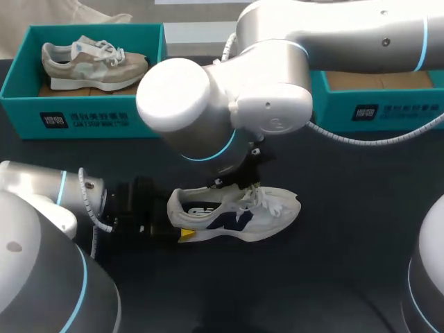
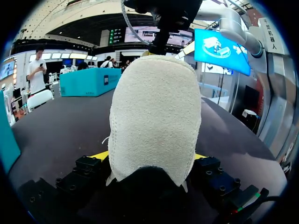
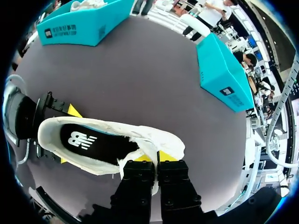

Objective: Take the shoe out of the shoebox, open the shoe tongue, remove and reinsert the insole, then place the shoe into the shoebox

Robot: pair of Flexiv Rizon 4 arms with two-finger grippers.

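A white shoe (image 1: 239,215) with a dark side logo lies on the dark table, toe to the right. My left gripper (image 1: 179,222) comes in from the left and its yellow fingertips (image 2: 100,155) press both sides of the heel (image 2: 154,121), so it is shut on the shoe. My right arm reaches down from the upper right. Its gripper (image 3: 154,157) is shut, with the yellow tips pinching the white tongue (image 3: 140,145) at the front of the shoe's opening. A black insole (image 3: 88,142) with a white logo lies inside the shoe.
A teal shoebox (image 1: 21,76) at the back left holds a beige shoe (image 1: 94,61). A second teal shoebox (image 1: 378,107) stands at the back right, partly hidden by my right arm. My right arm's large elbow (image 1: 208,104) hangs over the table's middle.
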